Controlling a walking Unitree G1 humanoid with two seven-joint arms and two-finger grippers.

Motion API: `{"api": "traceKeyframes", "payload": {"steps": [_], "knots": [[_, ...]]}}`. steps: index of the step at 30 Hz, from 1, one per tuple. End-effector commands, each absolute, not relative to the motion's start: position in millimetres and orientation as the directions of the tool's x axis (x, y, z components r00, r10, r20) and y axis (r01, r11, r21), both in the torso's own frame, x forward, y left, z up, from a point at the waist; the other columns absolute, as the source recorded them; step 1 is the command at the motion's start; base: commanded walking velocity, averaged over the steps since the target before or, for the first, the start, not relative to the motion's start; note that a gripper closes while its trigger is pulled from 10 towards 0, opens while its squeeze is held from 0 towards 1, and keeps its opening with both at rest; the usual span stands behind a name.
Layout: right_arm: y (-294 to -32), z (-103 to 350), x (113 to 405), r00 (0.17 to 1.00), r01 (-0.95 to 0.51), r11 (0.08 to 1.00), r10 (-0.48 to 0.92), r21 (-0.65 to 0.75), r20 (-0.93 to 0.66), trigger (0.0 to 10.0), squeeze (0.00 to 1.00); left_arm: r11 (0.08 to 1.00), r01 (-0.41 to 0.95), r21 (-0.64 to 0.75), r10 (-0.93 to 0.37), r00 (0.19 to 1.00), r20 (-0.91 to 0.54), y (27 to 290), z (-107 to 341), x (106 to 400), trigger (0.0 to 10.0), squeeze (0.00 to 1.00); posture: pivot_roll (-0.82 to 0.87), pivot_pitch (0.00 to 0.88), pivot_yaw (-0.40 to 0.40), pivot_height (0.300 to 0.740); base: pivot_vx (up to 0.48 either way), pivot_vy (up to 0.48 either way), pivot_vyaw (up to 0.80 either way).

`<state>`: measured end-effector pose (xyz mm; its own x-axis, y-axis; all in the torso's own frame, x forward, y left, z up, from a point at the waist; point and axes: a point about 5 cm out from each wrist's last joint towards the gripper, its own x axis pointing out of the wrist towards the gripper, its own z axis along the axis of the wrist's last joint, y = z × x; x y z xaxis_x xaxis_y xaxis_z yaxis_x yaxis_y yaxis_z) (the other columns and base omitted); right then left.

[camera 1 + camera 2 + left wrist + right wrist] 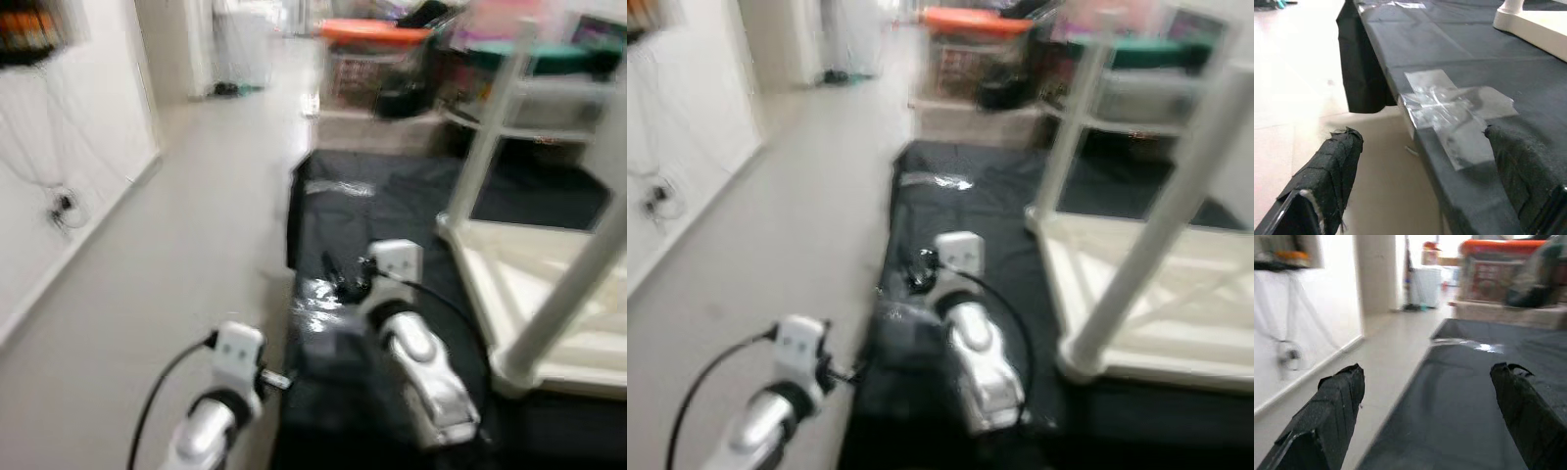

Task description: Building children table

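Kids' table, white, lies upside down on a black sheet, on the robot's right side; one leg rises at a slant near the camera, another leg stands farther back. Head views are motion-blurred. The black sheet covers a low platform with its edge running along the pale floor; the sheet hangs down at the far corner. Clear tape patch sits on the sheet at the edge, another shiny tape strip farther back. Right gripper is over the sheet near its left edge, well apart from the table, fingers spread wide, nothing between them. Left gripper is lower, at the platform's edge, one finger over the floor, the other over the sheet just beside the tape patch; released, holding nothing. Background: orange-lidded bin, dark clutter beside it, white wall on the left with a cable bundle near the baseboard.
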<state>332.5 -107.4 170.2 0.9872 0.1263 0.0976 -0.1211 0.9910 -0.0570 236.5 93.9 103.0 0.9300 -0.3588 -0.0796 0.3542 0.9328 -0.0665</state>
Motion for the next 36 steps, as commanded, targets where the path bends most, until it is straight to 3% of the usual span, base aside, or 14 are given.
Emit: {"api": "traceKeyframes", "payload": {"steps": [1, 7, 8, 11, 14, 17, 19, 23, 36], "knots": [[-116.4, 173.3, 344.0, 0.997, -0.015, 0.997, 0.021, -0.081, 0.07, 10.0, 0.0, 0.928, 0.363, -0.081, -0.369, 0.926, -0.08, 90.2, 103.3, 233.0, 10.0, 0.0, 0.06, 0.0, -0.063, 0.74, 0.0, 0.0, 0.0], [-132.2, 184.8, 366.1, 0.994, 0.096, 0.99, -0.091, -0.101, 0.051, 10.0, 0.0, 0.927, 0.366, -0.086, -0.372, 0.925, -0.076, 88.3, 106.8, 230.6, 10.0, 0.0, 0.06, 0.0, -0.066, 0.74, 0.0, 0.0, 0.0], [-156.4, 188.3, 381.5, 0.973, 0.23, 0.962, -0.232, -0.147, 0.009, 10.0, 0.0, 0.926, 0.368, -0.087, -0.374, 0.925, -0.072, 85.8, 110.3, 227.1, 10.0, 0.0, 0.07, 0.0, -0.072, 0.74, 0.0, 0.0, 0.0], [-156.4, 188.3, 381.5, 0.973, 0.23, 0.962, -0.232, -0.147, 0.009, 10.0, 0.0, 0.926, 0.368, -0.087, -0.374, 0.925, -0.072, 85.8, 110.3, 227.1, 10.0, 0.0, 0.07, 0.0, -0.072, 0.74, 0.0, 0.0, 0.0], [-195.5, 167.3, 389.0, 0.877, 0.413, 0.898, -0.437, -0.152, -0.201, 10.0, 0.0, 0.924, 0.366, -0.113, -0.377, 0.922, -0.088, 82.8, 112.4, 216.9, 10.0, 0.0, 0.07, 0.0, -0.081, 0.74, 0.0, 0.0, 0.0], [-195.5, 167.3, 389.0, 0.877, 0.413, 0.898, -0.437, -0.152, -0.201, 10.0, 0.0, 0.924, 0.366, -0.113, -0.377, 0.922, -0.088, 82.8, 112.4, 216.9, 10.0, 0.0, 0.07, 0.0, -0.081, 0.74, 0.0, 0.0, 0.0], [-208.4, 152.7, 387.3, 0.797, 0.474, 0.864, -0.502, -0.167, -0.337, 10.0, 0.0, 0.919, 0.374, -0.12, -0.386, 0.918, -0.094, 79.8, 116.0, 208.7, 10.0, 0.0, 0.07, 0.011, -0.085, 0.74, 0.0, 0.0, 0.0], [-211.0, 145.2, 386.0, 0.754, 0.491, 0.857, -0.509, -0.158, -0.415, 10.0, 0.0, 0.916, 0.381, -0.127, -0.394, 0.914, -0.094, 77.2, 120.2, 201.8, 10.0, 0.0, 0.07, 0.029, -0.087, 0.74, 0.0, 0.0, 0.0], [-213.5, 151.0, 389.8, 0.688, 0.56, 0.819, -0.542, -0.121, -0.483, 10.0, 0.0, 0.908, 0.387, -0.162, -0.406, 0.907, -0.109, 72.1, 137.9, 173.9, 10.0, 0.0, 0.08, 0.159, -0.089, 0.74, 0.0, 0.0, 0.0]]}}
